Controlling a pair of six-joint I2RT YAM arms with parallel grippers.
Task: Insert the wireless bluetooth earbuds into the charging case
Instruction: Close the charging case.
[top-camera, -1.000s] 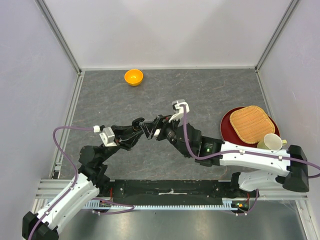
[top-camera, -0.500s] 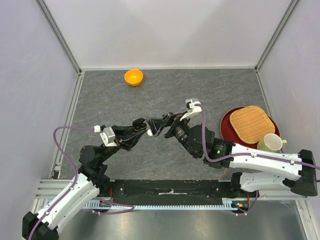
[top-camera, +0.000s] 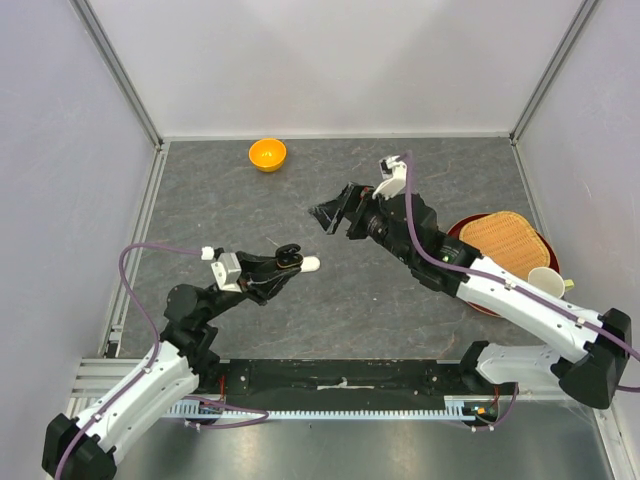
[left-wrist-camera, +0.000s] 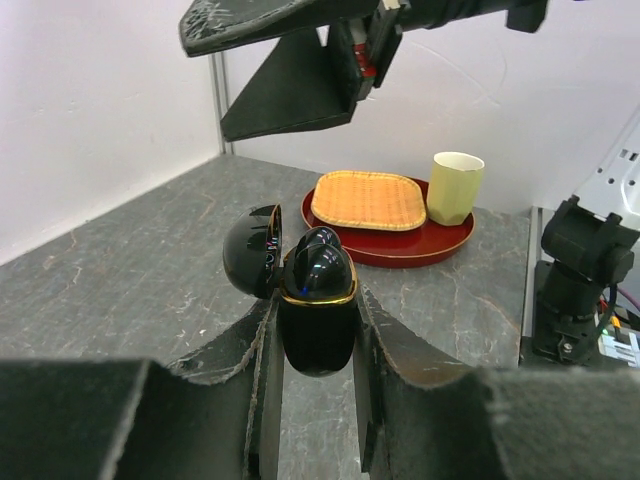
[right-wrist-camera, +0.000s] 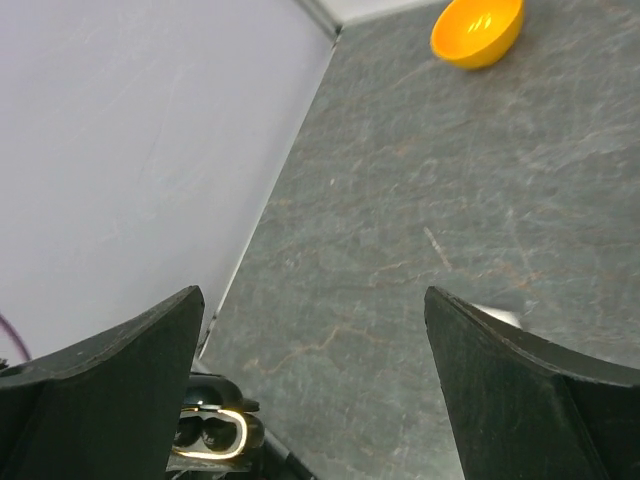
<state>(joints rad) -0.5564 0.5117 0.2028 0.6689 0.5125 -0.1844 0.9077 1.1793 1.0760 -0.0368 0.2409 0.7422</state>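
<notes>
The left tool (left-wrist-camera: 315, 306) is clamped on the charging case (left-wrist-camera: 318, 282), whose lower half is hidden between its fingers (left-wrist-camera: 250, 350). Glossy black rounds fill the gold-rimmed mouth, but I can't tell whether they're earbuds. The case lies level, long axis along the fingers, mouth upward, lid (left-wrist-camera: 251, 250) swung open leftward. Above and beyond it, the right tool (top-camera: 334, 213) hangs spread wide, gripping nothing.

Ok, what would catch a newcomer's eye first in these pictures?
The left hand grips an open glossy black charging case left of centre, lid flipped back. The right hand hangs open and empty beyond it. A bright orange bowl sits at the far edge.
</notes>
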